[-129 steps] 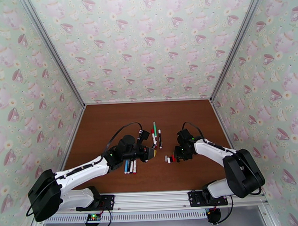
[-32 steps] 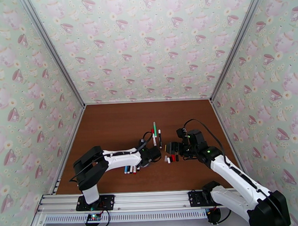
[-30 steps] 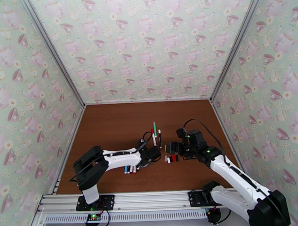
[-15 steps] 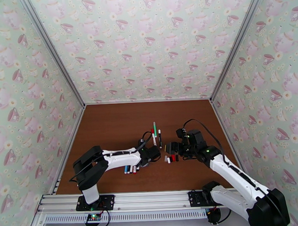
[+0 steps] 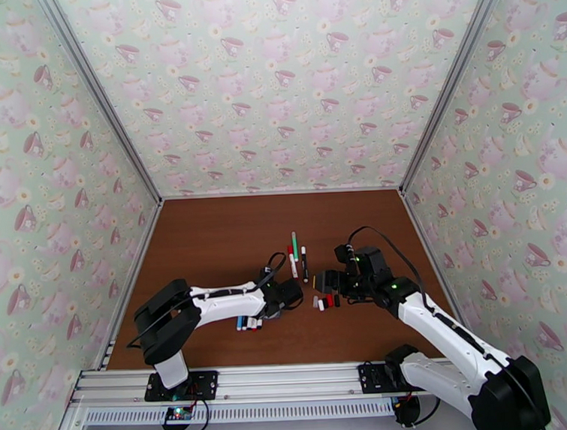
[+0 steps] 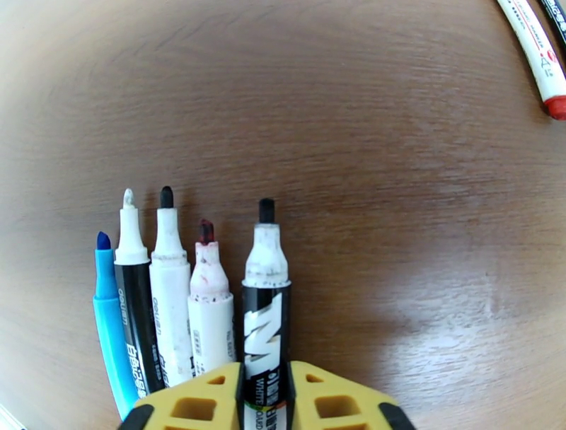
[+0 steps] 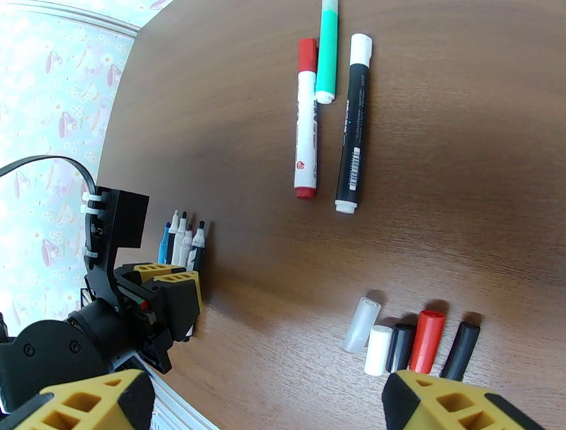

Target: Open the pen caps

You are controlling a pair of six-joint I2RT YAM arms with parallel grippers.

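Left gripper (image 6: 265, 373): narrow opening, the two yellow fingers (image 6: 198, 392) pressed against either side of the barrel of a black-and-white whiteboard marker (image 6: 266, 311), clamped around its middle. The marker is uncapped, its black tip pointing away from the gripper. It is the right-hand member of a row of uncapped pens (image 6: 170, 311) on the brown table (image 6: 396, 177): blue, black-barrelled, then two white ones, all just beside one another with tips the same way. Cannot tell whether the gripped marker is lifted or resting on the wood. Right gripper (image 7: 267, 387): fingers (image 7: 85, 403) spread wide, nothing between them, touching nothing. It hovers close above the pen caps (image 7: 400, 345), five loose caps side by side on the table: clear, white, black, red, black. Beyond the caps lie three capped markers (image 7: 354, 134): a white one with red cap, a green one, a black one with white cap, roughly parallel and well apart from the cap row.
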